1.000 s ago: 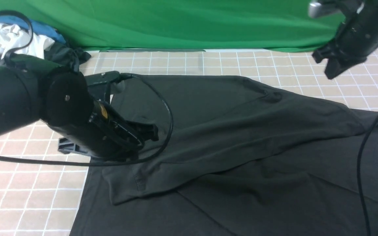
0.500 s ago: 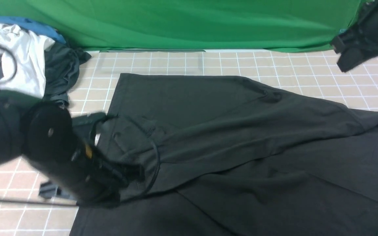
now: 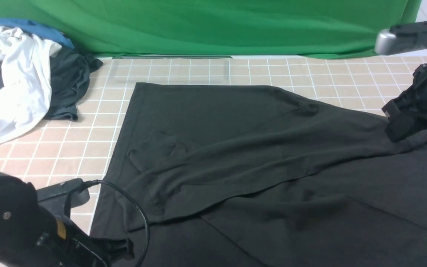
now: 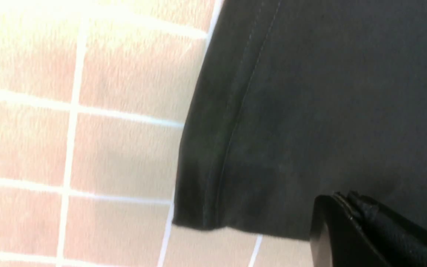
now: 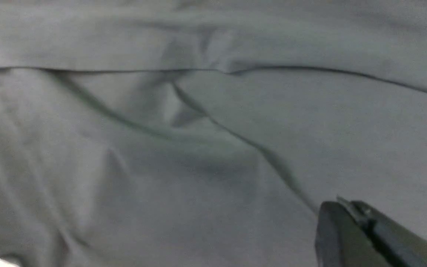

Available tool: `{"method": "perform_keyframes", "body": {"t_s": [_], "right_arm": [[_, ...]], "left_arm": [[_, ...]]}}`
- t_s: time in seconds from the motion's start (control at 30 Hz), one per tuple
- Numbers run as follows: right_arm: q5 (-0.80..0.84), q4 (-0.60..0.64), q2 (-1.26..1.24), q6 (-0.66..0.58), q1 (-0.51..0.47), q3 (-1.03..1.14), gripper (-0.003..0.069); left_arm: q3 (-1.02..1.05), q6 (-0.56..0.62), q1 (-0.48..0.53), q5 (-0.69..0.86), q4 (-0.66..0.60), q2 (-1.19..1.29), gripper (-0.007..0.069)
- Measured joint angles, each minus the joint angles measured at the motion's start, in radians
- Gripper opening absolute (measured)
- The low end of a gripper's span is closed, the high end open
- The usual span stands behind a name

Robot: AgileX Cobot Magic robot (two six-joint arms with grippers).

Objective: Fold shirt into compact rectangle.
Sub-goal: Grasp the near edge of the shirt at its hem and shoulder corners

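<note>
Tiled tabletop (image 3: 32, 163), green backdrop (image 3: 198, 26); shirt (image 3: 235, 148) spread; left claw (image 3: 119, 251), right claw (image 3: 397, 128): cannot tell.

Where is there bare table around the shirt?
Bare tiles lie between the green backdrop and the shirt, and between the clothes pile and its left hem. Crowded: near-left corner, by the left gripper; right edge, by the right gripper.

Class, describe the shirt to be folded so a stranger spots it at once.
Below the green backdrop lies a tan tiled table. Spread across it is the shirt, large and black, a sleeve folded over its body. Unlike the bunched clothes at far left, it lies flat.
</note>
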Motion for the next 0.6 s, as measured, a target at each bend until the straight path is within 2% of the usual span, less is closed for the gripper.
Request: {"method": "perform_keyframes", "body": {"t_s": [0.4,0.6], "right_arm": [[0.055,0.033,-0.045,-0.048,0.000,0.002,0.0037],[0.062,0.036,-0.082,-0.049,0.000,0.002,0.0037]], "left_arm": [[0.118,-0.048,0.000,0.025,-0.034,-0.065,0.0024],[0.127,-0.089,0.000,0.074,-0.041,-0.186,0.0024]]}}
